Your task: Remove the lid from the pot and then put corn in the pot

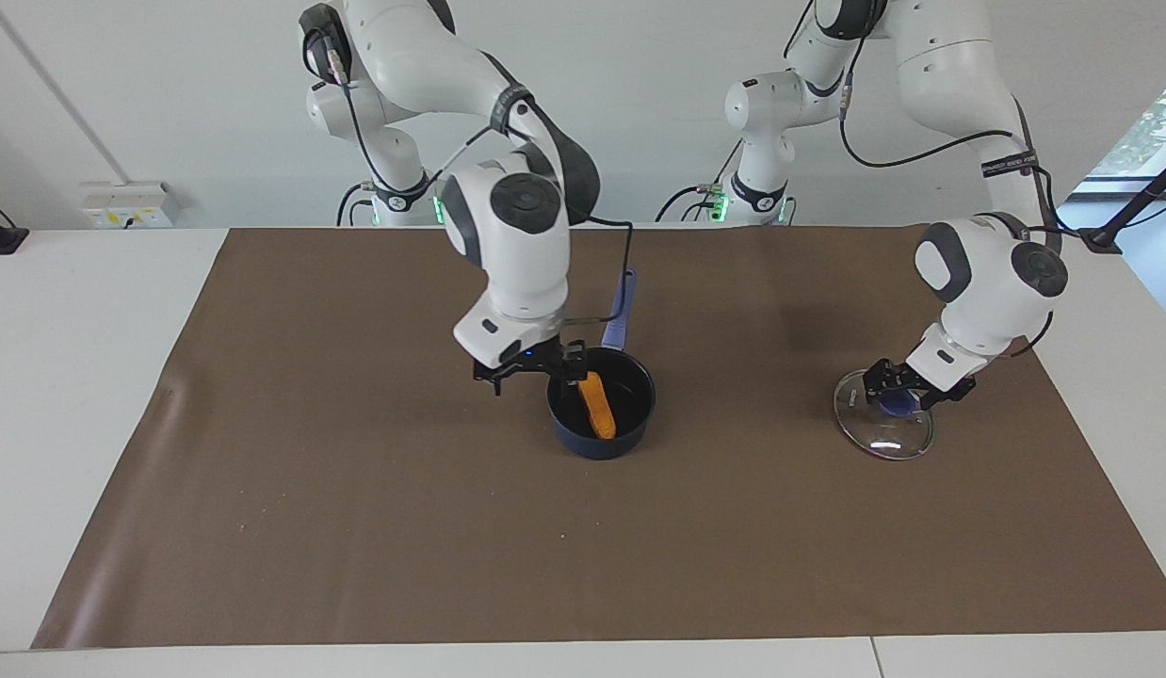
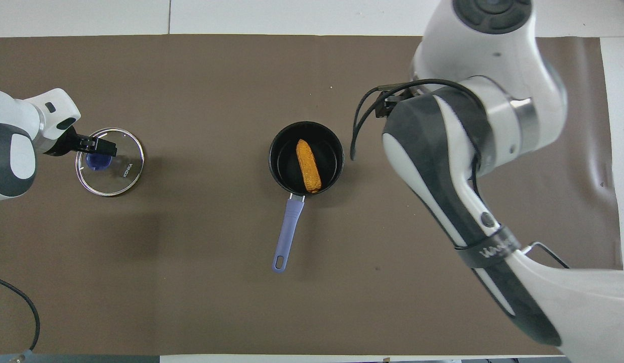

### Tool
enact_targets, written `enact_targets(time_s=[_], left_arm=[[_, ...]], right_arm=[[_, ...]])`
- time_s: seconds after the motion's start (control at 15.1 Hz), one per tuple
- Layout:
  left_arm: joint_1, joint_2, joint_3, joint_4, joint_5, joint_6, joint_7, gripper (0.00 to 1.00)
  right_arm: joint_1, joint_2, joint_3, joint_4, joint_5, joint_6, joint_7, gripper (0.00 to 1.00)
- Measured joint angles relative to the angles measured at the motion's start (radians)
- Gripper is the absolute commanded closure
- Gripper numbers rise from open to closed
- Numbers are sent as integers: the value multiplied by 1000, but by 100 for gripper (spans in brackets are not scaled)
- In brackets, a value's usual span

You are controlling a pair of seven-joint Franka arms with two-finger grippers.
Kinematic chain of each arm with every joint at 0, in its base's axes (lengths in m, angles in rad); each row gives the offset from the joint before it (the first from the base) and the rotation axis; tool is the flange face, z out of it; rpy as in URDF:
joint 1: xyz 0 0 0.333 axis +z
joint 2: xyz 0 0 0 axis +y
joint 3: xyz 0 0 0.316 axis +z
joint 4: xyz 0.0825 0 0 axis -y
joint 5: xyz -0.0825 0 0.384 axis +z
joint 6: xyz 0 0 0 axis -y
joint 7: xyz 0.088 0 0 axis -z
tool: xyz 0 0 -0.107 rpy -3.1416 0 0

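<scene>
Inside the pot point(image 1: 601, 405) lies the corn point(image 1: 598, 405); lid point(image 1: 884, 428) off, on the surface toward the left arm's end.
Right gripper point(image 1: 531, 369) jaws wide, best lifted straight up, clear of the rim; left gripper point(image 1: 898, 388) at the knob, jaw state unclear.

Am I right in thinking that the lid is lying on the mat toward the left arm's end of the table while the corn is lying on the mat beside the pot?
Not quite. The lid does lie on the mat toward the left arm's end, but the corn is not beside the pot: it lies inside it, as the overhead view shows plainly.
</scene>
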Motion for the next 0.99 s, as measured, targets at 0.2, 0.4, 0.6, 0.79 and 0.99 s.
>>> enact_targets(time_s=[0.2,0.4,0.6,0.79,0.99], left_arm=[[-28,-23,-5,151,0,-193,-135,0],[-70,-64,-7,274,0,-391,-226,0],[-75,-156,-6,277,0,-487,-244,0],[-75,-248,-5,220,0,-556,-250,0],[-75,-304,-5,139,0,-560,-264,0]], right_arm=[[-90,-99,0,-1,0,-81,-115,0],[-162,-160,0,-48,0,-124,-190,0],[-185,-215,0,-165,0,-124,-196,0],[-195,-279,2,-268,0,-122,-196,0],[-221,-316,1,-312,1,-119,-216,0]])
